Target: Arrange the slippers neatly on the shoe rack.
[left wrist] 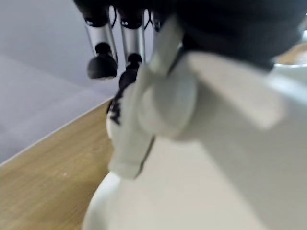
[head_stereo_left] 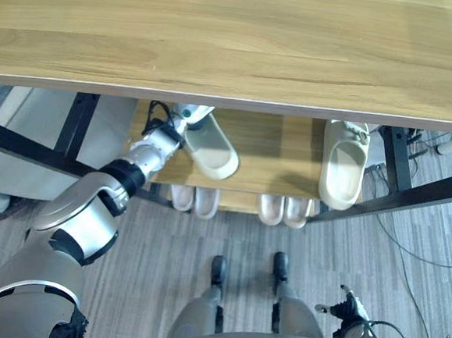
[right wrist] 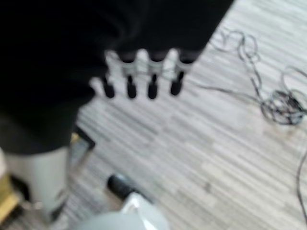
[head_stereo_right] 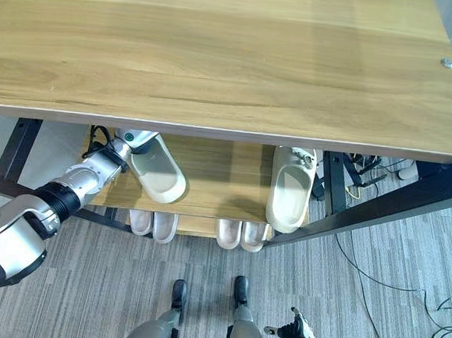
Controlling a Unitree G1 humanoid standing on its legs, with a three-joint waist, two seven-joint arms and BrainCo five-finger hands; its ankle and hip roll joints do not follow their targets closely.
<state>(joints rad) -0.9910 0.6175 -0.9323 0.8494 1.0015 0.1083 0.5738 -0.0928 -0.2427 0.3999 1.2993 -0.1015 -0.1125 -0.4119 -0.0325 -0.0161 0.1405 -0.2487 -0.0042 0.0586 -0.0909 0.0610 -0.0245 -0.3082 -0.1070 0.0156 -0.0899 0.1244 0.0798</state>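
Your left hand (head_stereo_left: pixel 185 116) grips the toe end of a white slipper (head_stereo_left: pixel 212 147) lying angled on the shoe rack (head_stereo_right: pixel 225 186) shelf; its mate (head_stereo_left: pixel 343 164) rests well apart; your right hand (right wrist: pixel 144 76) hangs relaxed, empty

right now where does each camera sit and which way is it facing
Left eye view: on the head, looking down past the rack's top board at the left hand on a slipper; the left arm shows.
Right eye view: beside it, same scene; second slipper lies on the shelf.
Left wrist view: on the left wrist, very close to the slipper; fingers show.
Right wrist view: on the right wrist, facing the floor; right hand hangs open.
Both eye views share the rack, both slippers and lower pairs.
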